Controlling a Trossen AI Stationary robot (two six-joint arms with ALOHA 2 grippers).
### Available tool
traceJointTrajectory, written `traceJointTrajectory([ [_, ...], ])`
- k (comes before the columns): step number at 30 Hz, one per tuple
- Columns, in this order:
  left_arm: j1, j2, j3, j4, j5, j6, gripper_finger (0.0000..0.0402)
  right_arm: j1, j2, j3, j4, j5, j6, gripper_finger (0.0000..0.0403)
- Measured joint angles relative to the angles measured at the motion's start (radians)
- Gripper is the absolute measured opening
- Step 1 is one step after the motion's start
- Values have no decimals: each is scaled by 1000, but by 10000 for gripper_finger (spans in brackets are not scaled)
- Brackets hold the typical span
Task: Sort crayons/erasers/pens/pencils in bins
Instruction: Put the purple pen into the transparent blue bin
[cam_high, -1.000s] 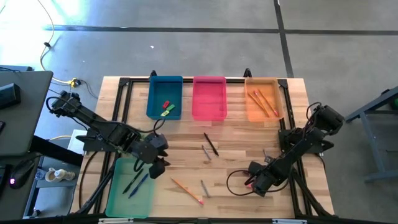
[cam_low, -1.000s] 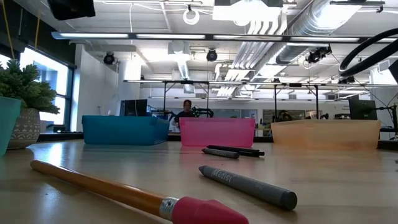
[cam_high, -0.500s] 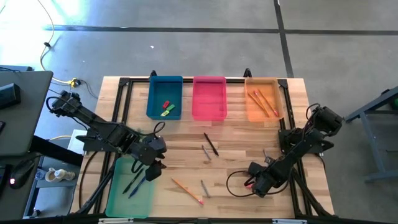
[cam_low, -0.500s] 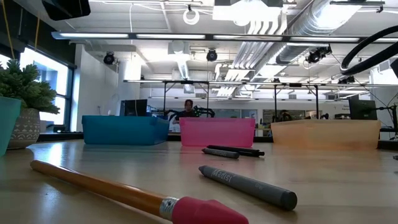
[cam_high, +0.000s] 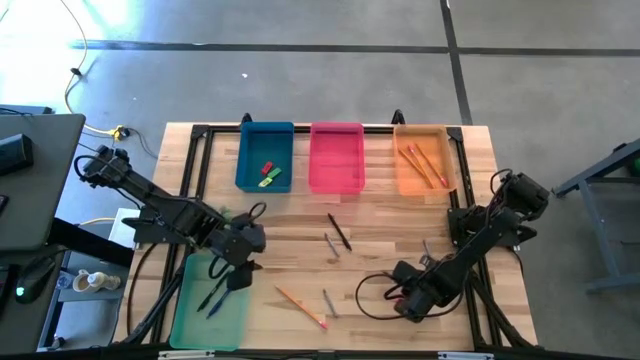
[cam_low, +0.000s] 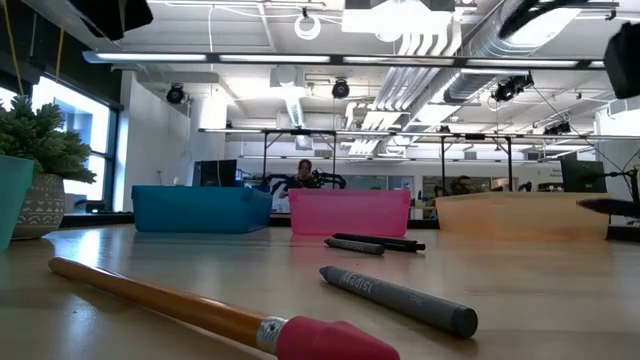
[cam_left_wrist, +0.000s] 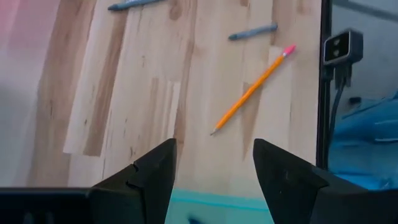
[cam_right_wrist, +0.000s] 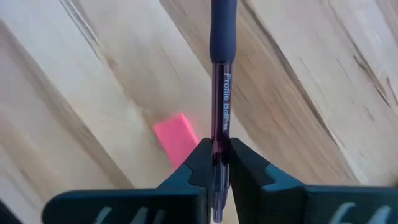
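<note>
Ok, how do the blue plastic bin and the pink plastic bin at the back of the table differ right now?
The blue plastic bin holds three small erasers, one red and two yellow-green; the pink plastic bin shows nothing inside it. From above, the blue bin sits toward the left arm's side and the pink bin in the middle of the row, beside the orange bin. Both are shallow rectangular trays of like size, standing along the table's far edge.

A grey concrete floor (cam_high: 300, 25) crossed by dark lines surrounds a pale wooden desk (cam_high: 380, 225). A dark side table (cam_high: 35, 180) stands beside it. Across the room, long ceiling lights (cam_low: 260, 57) and silver ducts (cam_low: 455, 45) hang overhead. A bright window (cam_low: 75, 115) is behind a potted plant (cam_low: 40, 165).
</note>
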Motion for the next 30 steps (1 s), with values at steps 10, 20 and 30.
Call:
traceJointTrajectory([
  [10, 52, 1, -110, 127, -24, 72, 200, -9, -2, 93, -1, 129, 66, 20],
  [20, 114, 9, -116, 339, 57, 202, 200, -57, -3, 182, 1, 272, 47, 20],
  [30, 138, 9, -116, 561, 123, 306, 200, -92, -4, 314, 16, 461, -129, 20],
])
